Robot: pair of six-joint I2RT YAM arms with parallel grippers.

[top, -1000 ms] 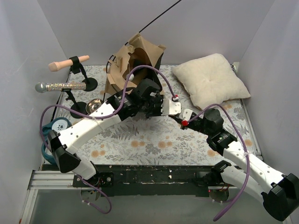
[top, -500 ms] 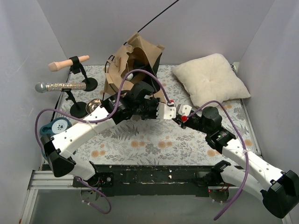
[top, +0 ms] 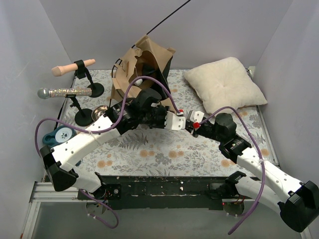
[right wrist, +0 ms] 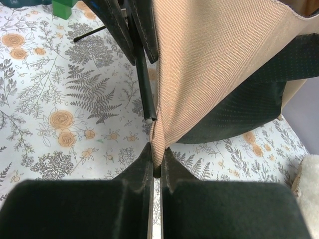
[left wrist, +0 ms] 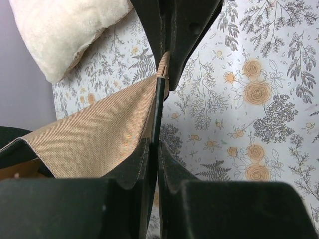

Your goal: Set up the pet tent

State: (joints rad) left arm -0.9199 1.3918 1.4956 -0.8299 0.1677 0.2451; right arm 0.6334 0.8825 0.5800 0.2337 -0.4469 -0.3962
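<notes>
The left tool [left wrist: 154, 147] pulled nearer, clamped on the pole [left wrist: 158, 107]; right tool [right wrist: 156, 152] clamps the pet tent [right wrist: 214, 59] fabric.

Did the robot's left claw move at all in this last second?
Yes. The left gripper, shut on the tan fabric pet tent, has drawn back toward the robot and slightly left, away from the cream square pillow.

Mat [top: 164, 155] front-centre free; tent [top: 149, 57] rear, pillow [top: 224, 84] right, 2 stands [top: 93, 89] left.
</notes>
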